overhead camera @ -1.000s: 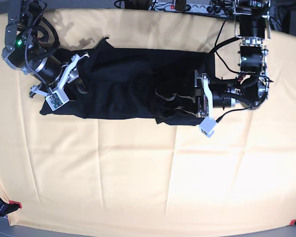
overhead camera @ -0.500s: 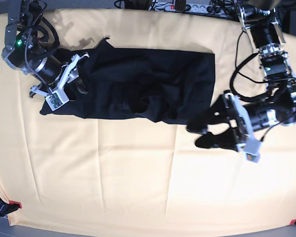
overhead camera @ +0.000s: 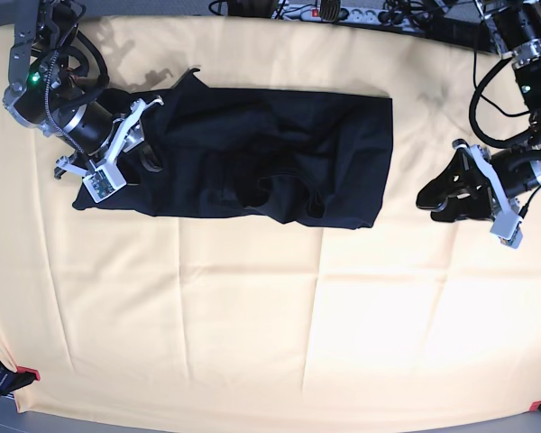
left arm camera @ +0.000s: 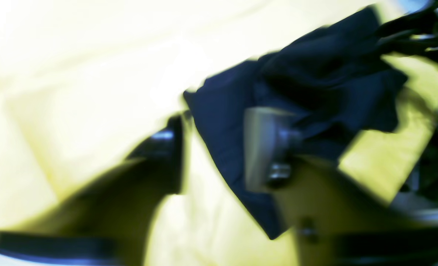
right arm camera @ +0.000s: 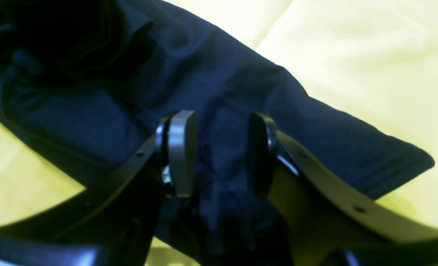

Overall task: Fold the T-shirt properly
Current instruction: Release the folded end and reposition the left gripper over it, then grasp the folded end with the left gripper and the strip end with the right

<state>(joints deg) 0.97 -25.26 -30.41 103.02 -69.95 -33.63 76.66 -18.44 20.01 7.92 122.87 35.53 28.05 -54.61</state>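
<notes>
Nearest the base camera, the yellow cloth point(overhead camera: 252, 334) lies bare and creased. Farther up, the T-shirt point(overhead camera: 261, 158) stretches as a long black band across it, rumpled along its lower edge. At that view's right the left gripper point(overhead camera: 437, 196) sits off the shirt, its 2 fingers point(left arm camera: 163, 155) spread with only yellow cloth between them. At the left the right gripper point(right arm camera: 219, 155) hovers over the shirt's end, its 2 fingers point(right arm camera: 182, 151) parted narrowly with fabric beneath, not pinched.

2 black arms, silver joints, looped black cables, white wrist camera blocks; green LED on right arm point(overhead camera: 29, 79).
</notes>
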